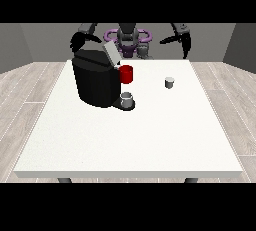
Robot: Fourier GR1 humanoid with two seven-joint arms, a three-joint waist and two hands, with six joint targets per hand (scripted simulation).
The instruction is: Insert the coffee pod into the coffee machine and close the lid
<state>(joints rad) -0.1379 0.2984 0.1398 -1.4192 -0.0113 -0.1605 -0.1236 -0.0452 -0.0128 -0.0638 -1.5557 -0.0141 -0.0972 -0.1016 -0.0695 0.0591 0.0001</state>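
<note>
The pod [169, 82] sits alone on the counter [150, 140], toward the far right edge, well apart from the machine [95, 81]. Lid [110, 53] is tilted up, so the slot is open. Risk, I'd say: the small pod tips or rolls when reached for, or the lid gets knocked shut early. A cup [127, 100] stands on the machine's tray; contents hidden. A red part [126, 74] shows at its front. Both hands, view's left [78, 42] and view's right [183, 39], hang raised at the far edge; whether the fingers are spread, I can't tell.

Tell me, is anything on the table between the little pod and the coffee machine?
Nothing visible. The coffee pod stands alone on the white table, with bare tabletop between it and the coffee machine, whose lid is up.
</note>
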